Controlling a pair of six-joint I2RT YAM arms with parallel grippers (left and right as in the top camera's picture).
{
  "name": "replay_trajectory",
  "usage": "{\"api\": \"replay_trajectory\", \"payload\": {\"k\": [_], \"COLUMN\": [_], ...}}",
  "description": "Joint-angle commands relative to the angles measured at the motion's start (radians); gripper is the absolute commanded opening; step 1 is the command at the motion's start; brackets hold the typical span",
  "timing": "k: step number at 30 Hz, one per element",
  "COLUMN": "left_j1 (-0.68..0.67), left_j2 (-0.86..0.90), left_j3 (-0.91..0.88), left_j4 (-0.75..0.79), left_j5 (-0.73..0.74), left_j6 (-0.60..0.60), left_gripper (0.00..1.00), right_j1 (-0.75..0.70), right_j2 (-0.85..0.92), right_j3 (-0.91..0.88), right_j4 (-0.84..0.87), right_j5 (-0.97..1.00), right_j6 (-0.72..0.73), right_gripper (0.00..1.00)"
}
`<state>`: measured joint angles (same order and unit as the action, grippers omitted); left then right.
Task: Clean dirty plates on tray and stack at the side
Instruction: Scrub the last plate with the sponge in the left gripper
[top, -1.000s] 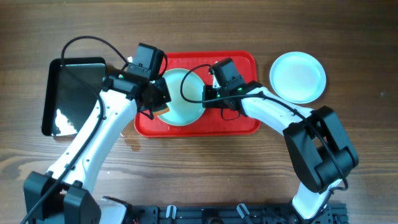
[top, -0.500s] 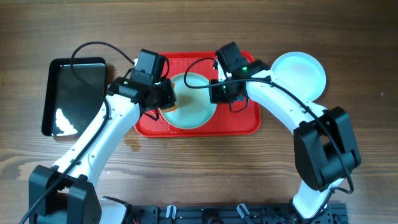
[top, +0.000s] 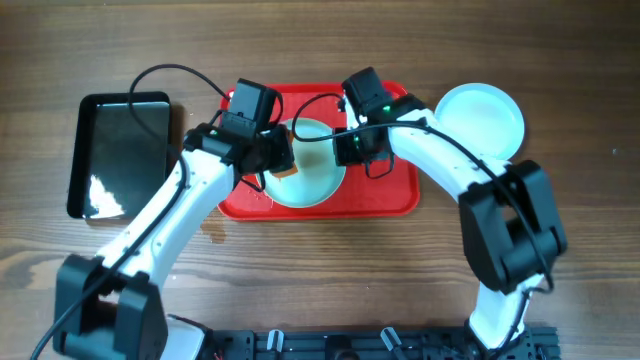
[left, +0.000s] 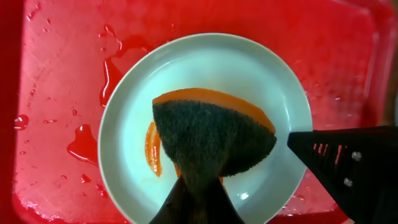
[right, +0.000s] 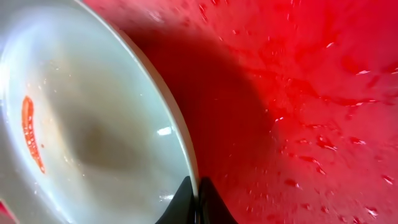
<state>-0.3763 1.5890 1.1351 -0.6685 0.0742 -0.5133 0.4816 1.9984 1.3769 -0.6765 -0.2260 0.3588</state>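
Left wrist view: left gripper (left: 200, 210) is clamped on a sponge (left: 214, 140), orange body with the dark scouring face toward the camera. The sponge sits over the middle of the plate (left: 186, 68); can't confirm contact from here. An orange-red smear (left: 150, 149) runs along the sponge's left edge on the plate floor. The plate lies inside the red tray (left: 56, 56), which holds scattered water droplets (left: 82, 149). A black finger (left: 348, 168) of the other arm comes in at the plate's right rim.

Right wrist view: right gripper (right: 194, 204) is pinched closed on that same rim, one finger on each side. This view shows the rim grip, which the left wrist view only hints at, plus the smear from the far side and a dark shadow on the wet tray floor just beside the rim. The sponge isn't visible here.

Overhead view adds the layout: both grippers meet over the one plate in the tray's middle, left on its left side, right on its right. A second plate (top: 480, 122) sits on the table (top: 560, 60) just right of the tray; it looks clean. A glossy black tray (top: 120, 150) lies to the left.
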Motion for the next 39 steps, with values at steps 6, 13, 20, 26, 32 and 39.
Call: {"api": "replay_trajectory", "payload": {"k": [6,13,20,26,32,39], "left_j1": [-0.002,-0.002,-0.006,-0.024,-0.027,-0.027], "left_j2": [0.126,0.179,0.219,0.244,0.28,0.352], "left_j3": [-0.005,-0.005,-0.005,-0.005,-0.005,-0.005], "left_j4": [0.038,0.068,0.123,0.173,0.19,0.171], "left_j5": [0.012,0.049,0.08,0.093,0.054,-0.003], "left_j6": [0.011,0.011,0.008,0.004,0.005,0.005], "left_gripper": [0.04,0.04,0.04,0.04,0.04,0.04], "right_j1": [0.002,0.008,0.018,0.018,0.018,0.018], "right_j2": [0.03,0.043,0.092,0.093,0.093,0.093], "right_j3": [0.017,0.017,0.017,0.017,0.017,0.017], "right_j4": [0.035,0.069,0.085,0.084,0.08,0.083], "right_j5": [-0.005,0.047,0.047,0.035,0.035,0.035], "right_j6": [-0.013,0.059,0.056,0.057,0.056,0.058], "right_gripper": [0.04,0.04,0.04,0.04,0.04,0.04]}}
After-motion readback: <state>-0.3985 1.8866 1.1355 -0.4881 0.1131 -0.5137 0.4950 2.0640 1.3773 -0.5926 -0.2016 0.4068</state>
